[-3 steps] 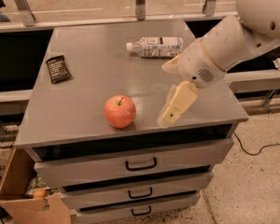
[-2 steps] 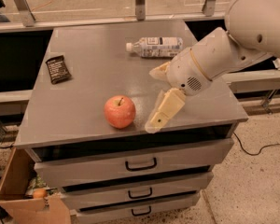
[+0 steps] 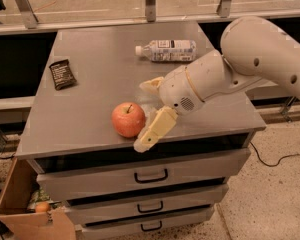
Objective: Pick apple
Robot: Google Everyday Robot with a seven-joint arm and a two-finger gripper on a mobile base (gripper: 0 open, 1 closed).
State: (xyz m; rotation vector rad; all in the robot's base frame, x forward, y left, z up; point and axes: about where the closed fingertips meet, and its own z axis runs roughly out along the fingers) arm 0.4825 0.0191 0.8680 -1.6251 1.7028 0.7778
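The apple (image 3: 127,119), red-pink with a short stem, sits upright near the front edge of the grey cabinet top (image 3: 90,99). My gripper (image 3: 143,115) is at the apple's right side, low over the top, and it is open. One pale finger (image 3: 151,85) is behind and to the right of the apple. The other finger (image 3: 156,130) reaches down past the front edge, right beside the apple. The apple lies at the mouth of the gap between them. The white arm comes in from the upper right.
A plastic water bottle (image 3: 166,50) lies on its side at the back of the top. A dark packet (image 3: 62,74) lies at the left. Drawers (image 3: 150,176) are below the top. A cardboard box (image 3: 20,209) holding a small orange fruit (image 3: 41,207) stands on the floor at the lower left.
The arm and gripper have moved left and slightly forward, closing the gap to the apple. The apple has not moved.
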